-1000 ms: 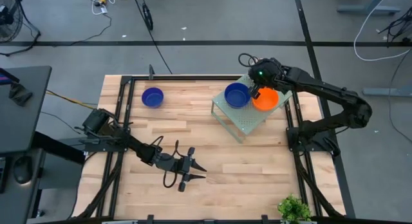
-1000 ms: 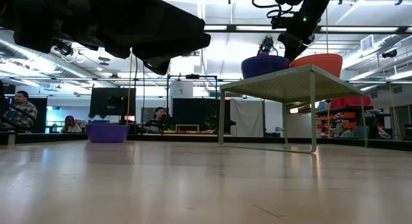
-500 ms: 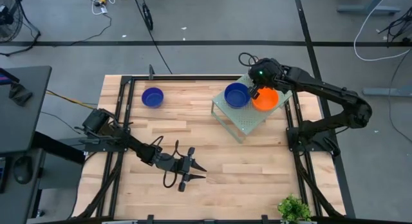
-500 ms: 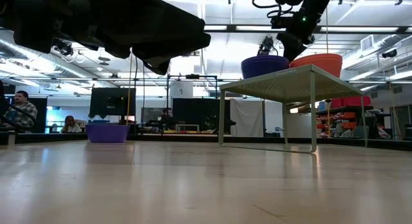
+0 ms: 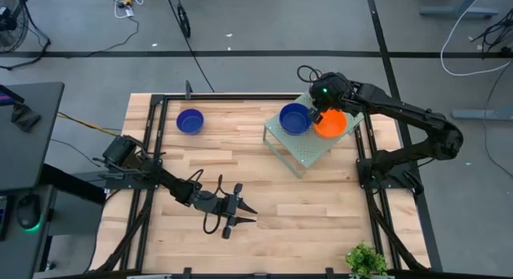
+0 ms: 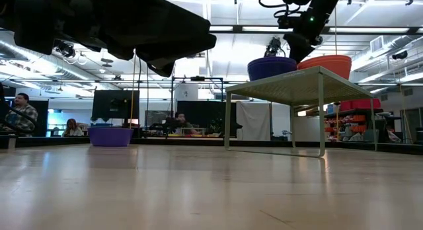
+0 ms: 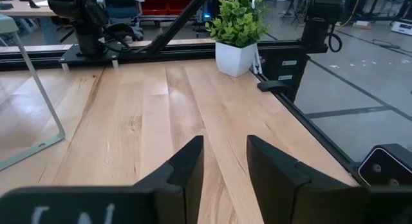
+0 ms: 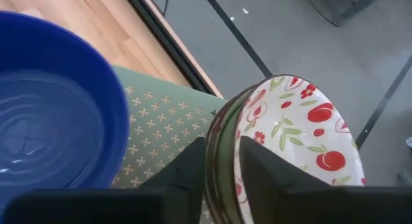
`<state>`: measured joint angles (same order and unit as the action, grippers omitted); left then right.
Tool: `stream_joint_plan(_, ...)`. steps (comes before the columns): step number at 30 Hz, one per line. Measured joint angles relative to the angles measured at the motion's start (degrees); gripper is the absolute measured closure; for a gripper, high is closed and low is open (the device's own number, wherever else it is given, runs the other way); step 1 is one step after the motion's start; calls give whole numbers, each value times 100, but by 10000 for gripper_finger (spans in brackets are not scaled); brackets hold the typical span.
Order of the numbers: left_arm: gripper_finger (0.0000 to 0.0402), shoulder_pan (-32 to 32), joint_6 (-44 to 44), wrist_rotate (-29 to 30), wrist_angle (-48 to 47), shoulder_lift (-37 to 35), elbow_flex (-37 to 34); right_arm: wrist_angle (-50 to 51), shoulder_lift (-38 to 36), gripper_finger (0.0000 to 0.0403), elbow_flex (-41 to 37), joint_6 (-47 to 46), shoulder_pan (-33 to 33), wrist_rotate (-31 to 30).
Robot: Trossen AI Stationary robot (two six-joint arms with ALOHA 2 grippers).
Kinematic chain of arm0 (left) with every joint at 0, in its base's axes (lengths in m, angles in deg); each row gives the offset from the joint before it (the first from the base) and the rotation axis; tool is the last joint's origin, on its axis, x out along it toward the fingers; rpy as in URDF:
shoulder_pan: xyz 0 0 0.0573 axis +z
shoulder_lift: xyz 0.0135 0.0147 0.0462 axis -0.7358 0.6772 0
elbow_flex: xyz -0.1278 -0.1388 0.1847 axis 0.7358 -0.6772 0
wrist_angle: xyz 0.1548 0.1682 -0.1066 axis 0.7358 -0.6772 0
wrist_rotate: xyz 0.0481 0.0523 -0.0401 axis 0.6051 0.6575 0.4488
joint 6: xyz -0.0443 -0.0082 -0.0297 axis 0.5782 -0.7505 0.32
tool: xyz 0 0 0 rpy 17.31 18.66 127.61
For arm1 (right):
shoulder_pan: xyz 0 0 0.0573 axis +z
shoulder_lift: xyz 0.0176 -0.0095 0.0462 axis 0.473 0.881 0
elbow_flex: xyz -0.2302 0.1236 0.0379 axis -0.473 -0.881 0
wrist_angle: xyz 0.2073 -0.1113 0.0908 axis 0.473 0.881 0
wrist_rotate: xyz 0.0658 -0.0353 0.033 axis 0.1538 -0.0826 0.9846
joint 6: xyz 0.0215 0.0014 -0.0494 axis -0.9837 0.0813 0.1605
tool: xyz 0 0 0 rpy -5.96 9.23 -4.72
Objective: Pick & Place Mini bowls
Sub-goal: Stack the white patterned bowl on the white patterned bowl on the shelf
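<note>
A pale green rack (image 5: 303, 151) stands at the table's far right. On it sit a dark blue bowl (image 5: 295, 119) and an orange bowl (image 5: 331, 123), side by side and level (image 6: 325, 61). My right gripper (image 5: 318, 116) reaches down between them, its fingers astride the rim of a stack of flower-patterned bowls; the right wrist view shows the top one's inside (image 8: 296, 127) pale with red marks. Another dark blue bowl (image 5: 190, 120) rests on the table at the far left. My left gripper (image 5: 247, 215) hovers open and empty near the table's front middle. My right gripper (image 8: 222, 147) has one finger (image 8: 190, 163) outside and one inside the stacked bowls' rim (image 8: 224, 130), on the side toward the blue bowl, slanting down from above. The stack's base rests on the rack. I cannot tell whether the fingers touch the rim.
A potted plant (image 5: 367, 261) stands at the near right corner. Black frame rails (image 5: 370, 175) run along the table's left and right sides. Bare wood lies between the rack and my left gripper. People sit in the room behind the table (image 6: 23, 111).
</note>
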<state>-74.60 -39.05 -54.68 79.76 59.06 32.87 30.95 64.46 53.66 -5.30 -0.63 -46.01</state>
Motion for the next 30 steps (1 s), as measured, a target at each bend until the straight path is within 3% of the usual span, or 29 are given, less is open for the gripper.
stream_joint_plan(6, 280, 0, -2, 1, -4, 0, 0, 94, -55, 267, 206, 9, 0, 589)
stream_joint_plan(11, 280, 0, 0, 0, -64, 0, 1, 225, -57, 265, 305, -228, 3, 808)
stream_joint_plan(30, 280, 0, 1, -1, -113, 0, 2, 64, -48, 398, 84, -1104, -495, 439)
